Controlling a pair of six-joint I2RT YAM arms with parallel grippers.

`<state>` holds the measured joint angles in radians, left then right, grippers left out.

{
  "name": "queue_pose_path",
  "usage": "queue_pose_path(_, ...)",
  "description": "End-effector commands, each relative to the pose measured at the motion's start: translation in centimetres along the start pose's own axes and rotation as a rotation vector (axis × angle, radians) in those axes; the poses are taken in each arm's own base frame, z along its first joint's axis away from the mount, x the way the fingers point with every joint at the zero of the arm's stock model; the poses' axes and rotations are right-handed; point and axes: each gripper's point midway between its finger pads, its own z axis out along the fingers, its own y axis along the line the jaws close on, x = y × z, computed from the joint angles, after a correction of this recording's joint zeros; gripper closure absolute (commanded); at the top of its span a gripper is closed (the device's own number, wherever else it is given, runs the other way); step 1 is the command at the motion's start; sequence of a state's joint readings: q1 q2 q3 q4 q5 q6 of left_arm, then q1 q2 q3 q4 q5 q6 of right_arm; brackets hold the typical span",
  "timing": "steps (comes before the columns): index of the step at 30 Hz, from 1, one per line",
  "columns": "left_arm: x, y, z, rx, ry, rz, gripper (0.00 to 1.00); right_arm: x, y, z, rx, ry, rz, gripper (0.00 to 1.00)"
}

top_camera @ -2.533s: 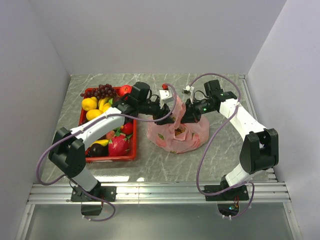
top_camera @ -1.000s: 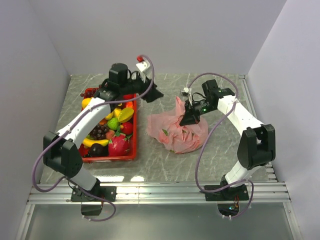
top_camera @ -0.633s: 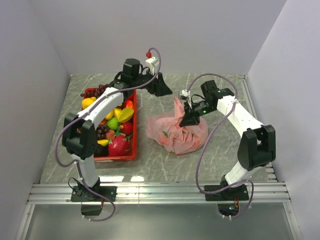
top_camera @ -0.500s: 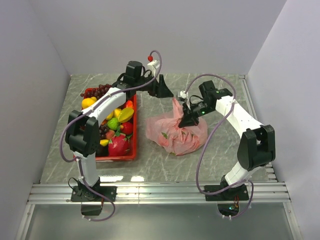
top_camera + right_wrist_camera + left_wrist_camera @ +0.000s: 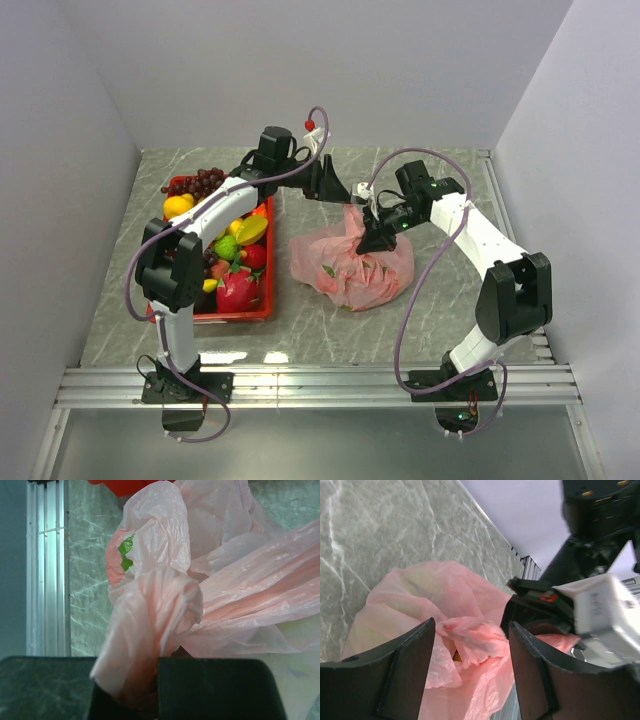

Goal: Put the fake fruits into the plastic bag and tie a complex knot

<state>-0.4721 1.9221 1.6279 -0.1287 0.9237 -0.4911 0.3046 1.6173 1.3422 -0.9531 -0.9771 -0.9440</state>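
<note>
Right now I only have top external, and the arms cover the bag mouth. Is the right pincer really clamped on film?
Observer: Yes. In the right wrist view the right pincer is shut on a gathered bunch of the plastic bag.
Operator: And the left one?
Observer: The left pincer is open and aimed at a loose fold of film beside the right one. It grips nothing.
Operator: Any fruit inside?
Observer: A green leaf and some red show through the film.
</note>
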Motion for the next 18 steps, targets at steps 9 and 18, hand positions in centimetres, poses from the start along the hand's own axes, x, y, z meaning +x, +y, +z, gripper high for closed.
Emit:
queue_pose_path(9, -0.5, -1.6, -1.0, 0.082, -0.017, 0.049, 0.71, -1.5, 0.0, -0.6, 0.052, -0.019, -0.061, 1.00)
queue_pose_path(18, -3.6, -4.3, -5.4, 0.051, -0.139, 0.296, 1.00, -1.4, -0.4, -0.2, 0.070, -0.112, 0.282, 1.00)
